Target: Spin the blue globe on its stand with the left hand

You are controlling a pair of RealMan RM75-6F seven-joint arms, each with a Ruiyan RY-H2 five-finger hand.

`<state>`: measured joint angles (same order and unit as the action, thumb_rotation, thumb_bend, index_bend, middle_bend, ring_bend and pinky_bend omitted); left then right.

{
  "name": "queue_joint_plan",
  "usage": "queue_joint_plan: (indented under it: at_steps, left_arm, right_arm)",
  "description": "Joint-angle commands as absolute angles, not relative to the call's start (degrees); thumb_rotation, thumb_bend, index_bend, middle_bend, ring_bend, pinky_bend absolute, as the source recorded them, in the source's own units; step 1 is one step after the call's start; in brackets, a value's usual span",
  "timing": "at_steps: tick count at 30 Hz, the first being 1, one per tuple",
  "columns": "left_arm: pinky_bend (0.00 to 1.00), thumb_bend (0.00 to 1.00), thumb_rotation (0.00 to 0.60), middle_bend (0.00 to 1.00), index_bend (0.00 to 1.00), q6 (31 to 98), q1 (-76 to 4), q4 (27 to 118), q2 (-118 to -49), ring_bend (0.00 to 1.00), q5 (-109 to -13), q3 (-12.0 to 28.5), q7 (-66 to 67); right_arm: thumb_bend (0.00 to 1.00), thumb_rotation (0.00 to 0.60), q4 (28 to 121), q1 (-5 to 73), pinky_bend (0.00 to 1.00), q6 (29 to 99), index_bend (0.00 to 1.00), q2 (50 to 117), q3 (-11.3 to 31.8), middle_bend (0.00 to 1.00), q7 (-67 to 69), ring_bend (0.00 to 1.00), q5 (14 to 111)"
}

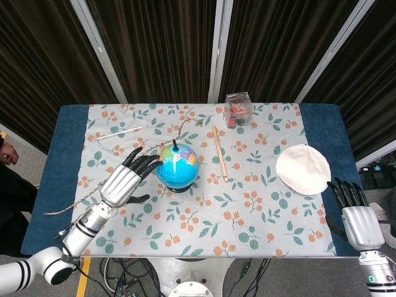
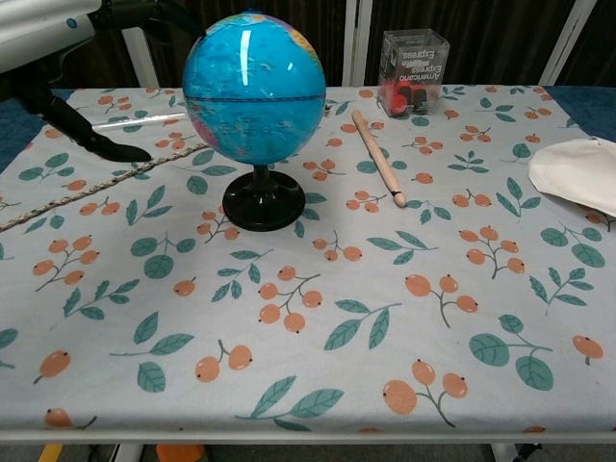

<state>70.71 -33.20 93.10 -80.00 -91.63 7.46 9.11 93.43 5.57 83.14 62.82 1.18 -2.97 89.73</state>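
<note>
- Left hand [image 1: 124, 180] stretched well above the floral tablecloth [image 1: 247, 204], fingers [image 1: 143, 162] spread and empty, tips just beside the globe's left flank; contact impossible to tell.
- Blue globe [image 1: 176, 166] upright on its black stand [image 2: 263, 203], left of table centre, mostly ocean blue facing the chest camera.
- Braided rope [image 1: 105, 182] under the left hand; wooden stick [image 1: 219, 153] right of the globe.
- Right hand [image 1: 357, 213] off the table's right edge, fingers apart, holding nothing.
</note>
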Motion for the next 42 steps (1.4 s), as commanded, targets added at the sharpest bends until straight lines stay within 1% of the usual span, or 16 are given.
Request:
queue_joint_plan:
  at_steps: [1,4,9,12,20,25,31,42]
  left_arm:
    - [0.04,0.12,0.600,0.11,0.14,71.3,-33.1,93.1,-79.9,0.16,-91.7,7.6,9.4]
    - [0.04,0.12,0.600,0.11,0.14,72.3,-32.9,93.1,-80.0,0.15,-91.9,7.7,9.7]
    - [0.04,0.12,0.600,0.11,0.14,73.3,-33.0,93.3,-80.2,0.08,-92.8,7.8,10.0]
    - [0.04,0.12,0.600,0.11,0.15,74.0,-33.4,93.6,-80.5,0.06,-94.4,7.6,10.0]
    - [0.04,0.12,0.600,0.11,0.15,73.7,-35.7,94.2,-81.5,0.06,-99.2,6.7,8.3]
    - [0.04,0.12,0.600,0.11,0.15,71.3,-37.3,93.6,-82.6,0.06,-98.1,7.0,8.9]
    - [0.04,0.12,0.600,0.11,0.15,69.9,-38.0,92.5,-83.3,0.06,-97.0,7.0,9.0]
    - [0.04,0.12,0.600,0.11,0.15,70.3,-38.1,91.6,-83.4,0.06,-96.1,6.6,8.9]
  right_arm:
    - [0.31,0.600,93.5,5.6,0.00,83.2,0.00,62.8,1.2,0.00,-3.0,0.00,89.8]
    - [0.32,0.600,93.5,5.6,0.00,83.1,0.00,62.8,1.2,0.00,-3.1,0.00,89.7]
    - [0.32,0.600,93.4,5.6,0.00,83.0,0.00,62.9,1.2,0.00,-3.0,0.00,89.6]
    - [0.32,0.600,93.3,5.6,0.00,82.9,0.00,62.9,1.2,0.00,-2.9,0.00,89.5]
    - [0.32,0.600,93.2,5.6,0.00,82.8,0.00,63.0,1.2,0.00,-2.8,0.00,89.4]
    - [0.32,0.600,92.7,5.6,0.00,82.7,0.00,63.1,1.1,0.00,-2.3,0.00,89.3]
    - [0.32,0.600,92.4,5.5,0.00,82.8,0.00,63.1,1.2,0.00,-1.9,0.00,89.0]
    - [0.32,0.600,92.5,5.6,0.00,82.7,0.00,63.1,1.2,0.00,-2.1,0.00,89.2]
